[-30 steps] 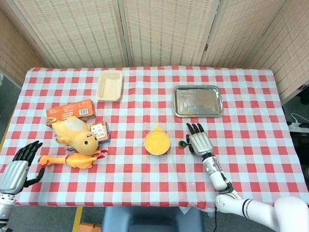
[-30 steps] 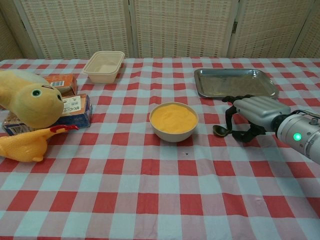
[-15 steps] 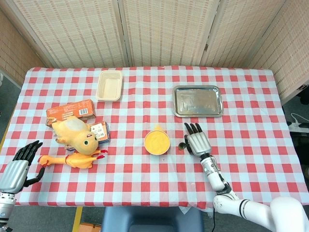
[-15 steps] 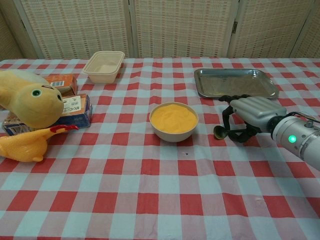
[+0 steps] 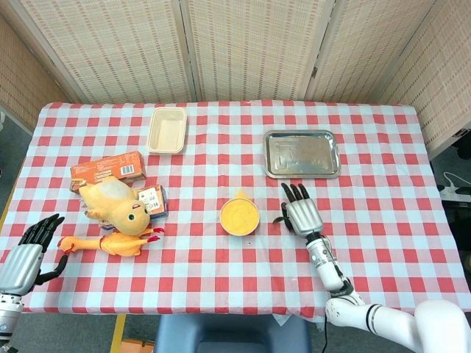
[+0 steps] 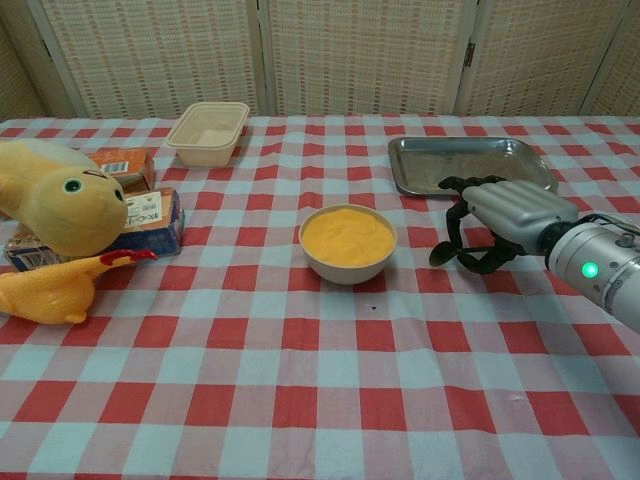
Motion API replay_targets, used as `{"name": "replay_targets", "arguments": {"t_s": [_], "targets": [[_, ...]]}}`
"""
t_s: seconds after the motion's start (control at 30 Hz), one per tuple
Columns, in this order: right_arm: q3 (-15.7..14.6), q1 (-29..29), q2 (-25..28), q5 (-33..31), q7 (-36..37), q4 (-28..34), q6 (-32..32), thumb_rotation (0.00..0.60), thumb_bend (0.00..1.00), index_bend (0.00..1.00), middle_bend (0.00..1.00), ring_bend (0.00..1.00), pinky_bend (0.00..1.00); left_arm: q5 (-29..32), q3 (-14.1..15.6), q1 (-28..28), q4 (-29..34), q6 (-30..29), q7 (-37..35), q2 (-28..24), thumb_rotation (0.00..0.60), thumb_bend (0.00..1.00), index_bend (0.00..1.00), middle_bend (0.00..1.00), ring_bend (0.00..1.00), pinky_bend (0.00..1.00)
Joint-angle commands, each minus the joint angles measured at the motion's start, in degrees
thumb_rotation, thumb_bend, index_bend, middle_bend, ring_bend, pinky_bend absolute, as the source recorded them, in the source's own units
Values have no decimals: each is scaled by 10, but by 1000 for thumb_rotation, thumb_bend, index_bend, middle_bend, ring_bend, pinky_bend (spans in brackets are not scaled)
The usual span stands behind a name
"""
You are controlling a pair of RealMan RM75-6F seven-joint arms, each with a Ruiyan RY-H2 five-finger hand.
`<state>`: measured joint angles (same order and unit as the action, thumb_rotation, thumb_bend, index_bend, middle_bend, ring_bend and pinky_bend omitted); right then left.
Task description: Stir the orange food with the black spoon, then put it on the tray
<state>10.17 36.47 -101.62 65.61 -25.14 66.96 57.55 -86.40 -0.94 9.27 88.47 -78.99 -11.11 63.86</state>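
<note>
A white bowl of orange food [image 5: 239, 215] [image 6: 347, 240] stands mid-table. Just right of it my right hand [image 5: 301, 214] [image 6: 503, 218] grips the black spoon [image 6: 441, 252] [image 5: 280, 219], whose handle is buried under the curled fingers. The spoon's bowl hangs down at the hand's left side, slightly above the cloth and short of the food. The silver tray [image 5: 302, 154] [image 6: 470, 160] lies empty behind the hand. My left hand [image 5: 31, 251] hovers at the table's near left corner, fingers apart, holding nothing; only the head view shows it.
A beige container [image 5: 167, 129] [image 6: 208, 131] sits at the back left. A yellow plush duck [image 5: 114, 206] [image 6: 60, 205], a rubber chicken [image 5: 110, 243] [image 6: 50, 290] and snack boxes [image 5: 107, 168] [image 6: 150, 215] crowd the left side. Folding screens stand behind the table.
My right hand has closed on the spoon and risen slightly; the spoon went from lying flat on the cloth to hanging tilted from the fingers. The left hand has not moved.
</note>
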Motion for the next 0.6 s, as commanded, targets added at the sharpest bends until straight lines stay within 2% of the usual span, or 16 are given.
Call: {"name": "replay_targets", "arguments": {"t_s": [0.03, 0.37, 0.6], "targets": [[4, 0, 6, 2, -6, 13, 8, 600, 365, 638, 19, 0, 0, -1, 0, 0, 1, -1, -1, -1, 600, 446, 0, 0, 0, 85], [37, 21, 8, -5, -40, 68, 31, 600, 365, 641, 28, 0, 0, -2, 0, -1, 1, -3, -15, -5, 600, 446, 0, 0, 0, 85], [61, 68, -45, -5, -80, 40, 35, 600, 365, 631, 36, 0, 0, -10, 4, 0, 1, -2, -24, -8, 600, 445, 0, 0, 0, 86]]}}
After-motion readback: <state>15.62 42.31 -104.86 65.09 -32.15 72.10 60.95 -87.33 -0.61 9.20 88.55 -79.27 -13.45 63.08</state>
